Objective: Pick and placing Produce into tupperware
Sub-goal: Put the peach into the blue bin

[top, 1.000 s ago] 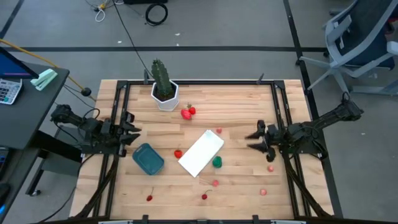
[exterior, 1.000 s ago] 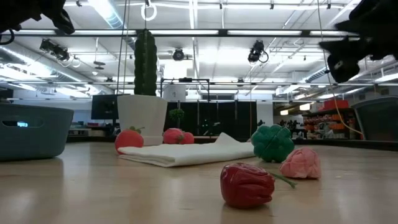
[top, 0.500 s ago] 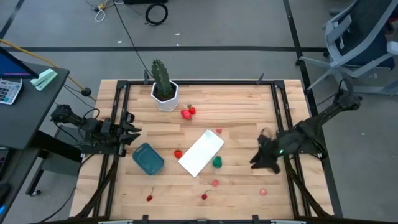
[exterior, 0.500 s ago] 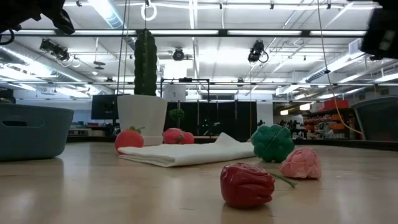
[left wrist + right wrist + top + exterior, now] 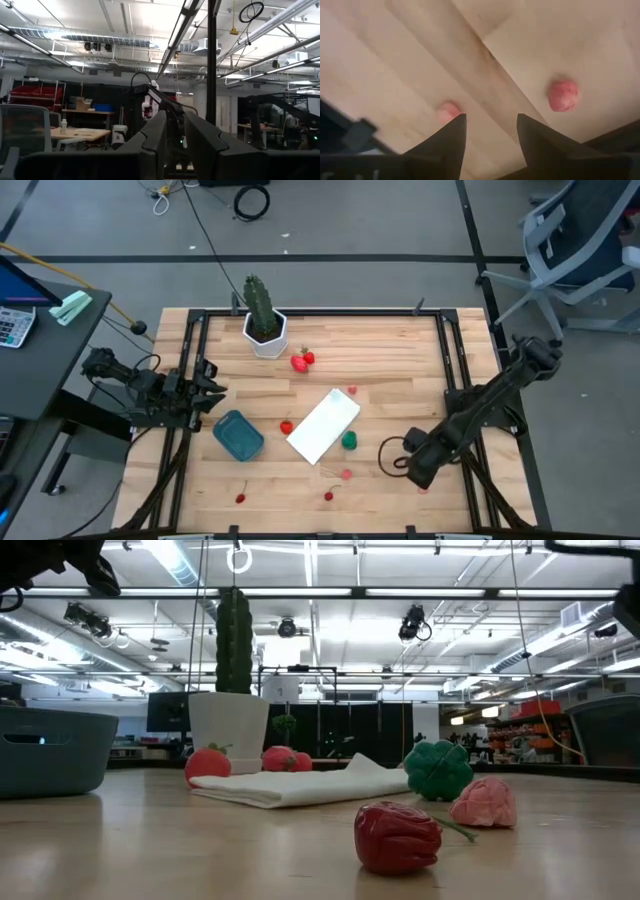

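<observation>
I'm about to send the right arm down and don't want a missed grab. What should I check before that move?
1. Right jaws open: ok. The right gripper is spread above bare wood.
2. Target centred between jaws: not ok. One pinkish ball lies off to one side, and another pinkish ball sits by one finger.
3. Tupperware reachable: ok, its top is open.
4. Left gripper clear: ok, it waits at the table's left edge.
5. Carry path: cannot tell. The white panel and green piece lie between.
</observation>
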